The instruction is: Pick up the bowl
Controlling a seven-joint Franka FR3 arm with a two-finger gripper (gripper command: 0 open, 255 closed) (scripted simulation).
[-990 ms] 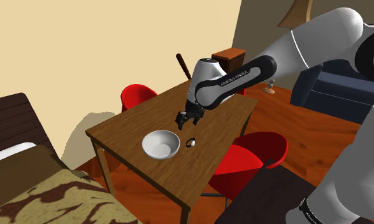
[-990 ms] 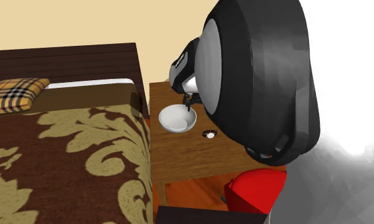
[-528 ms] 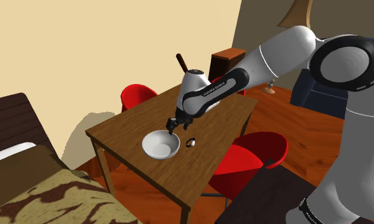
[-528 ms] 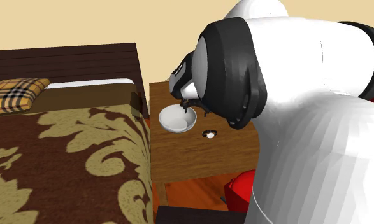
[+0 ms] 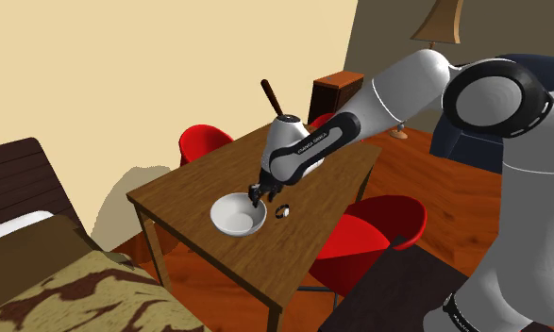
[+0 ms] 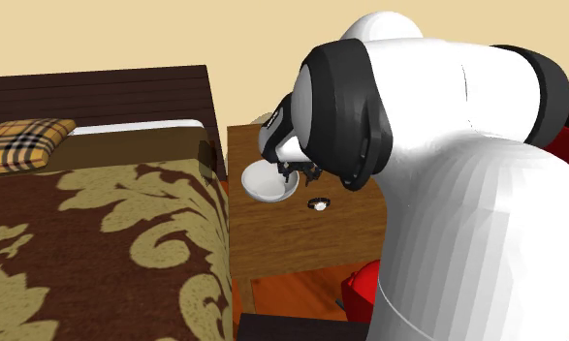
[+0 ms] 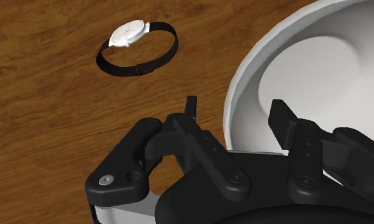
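Observation:
A white bowl [image 5: 235, 215] [image 6: 261, 184] stands upright on the brown wooden table [image 5: 185, 189]. My black gripper [image 5: 257, 195] [image 6: 291, 172] is low over the bowl's rim on the side nearest a small wristwatch [image 5: 284, 211]. In the wrist view the gripper [image 7: 237, 114] is open and straddles the bowl [image 7: 319, 70] rim: one finger hangs inside the bowl, the other outside over the table. Neither finger visibly presses the rim. The black-strapped watch [image 7: 137, 41] lies just beyond the outer finger.
Two red chairs [image 5: 204, 141] [image 5: 378, 231] flank the table. A bed with a brown patterned cover [image 6: 98, 242] runs along the table's edge. A wooden cabinet [image 5: 336, 90] and a dark blue sofa [image 5: 492, 132] stand farther back.
The gripper moved toward the shoulder view's left and down, from above the table beside the watch to the bowl's rim. Bowl and watch have stayed put.

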